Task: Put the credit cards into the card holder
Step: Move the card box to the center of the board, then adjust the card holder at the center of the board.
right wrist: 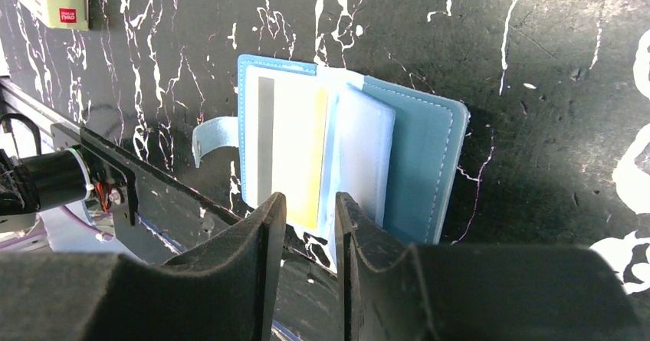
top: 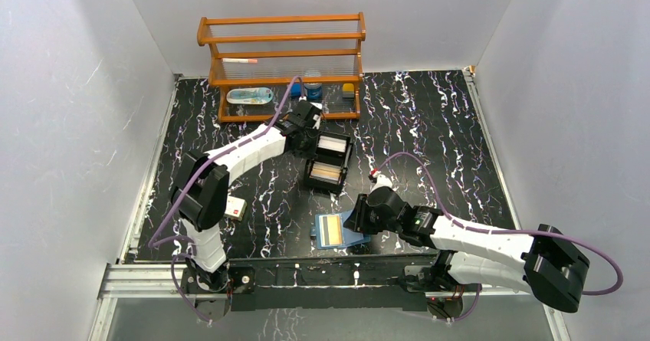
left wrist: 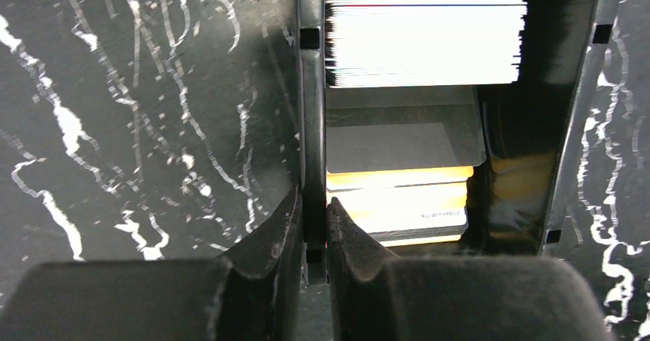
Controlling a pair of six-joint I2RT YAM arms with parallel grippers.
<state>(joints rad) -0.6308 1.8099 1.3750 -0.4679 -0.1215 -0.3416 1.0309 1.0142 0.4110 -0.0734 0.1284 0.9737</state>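
The credit cards sit in a black two-compartment box (top: 310, 174): a white stack (left wrist: 425, 31) in the far compartment and a tan stack (left wrist: 398, 203) in the near one. My left gripper (left wrist: 313, 218) is shut on the box's left wall, one finger inside beside the tan cards and one outside. The blue card holder (right wrist: 421, 165) lies open near the table's front edge (top: 352, 238). A yellow card with a grey stripe (right wrist: 299, 153) shows in its left slot, and a clear sleeve stands up in the middle. My right gripper (right wrist: 306, 211) hovers open over the holder's right side.
A wooden rack (top: 283, 57) with small items stands at the back. A cream packet with a red mark (top: 236, 208) lies left of the holder. A metal rail (top: 306, 276) runs along the near edge. White walls enclose the black marbled table.
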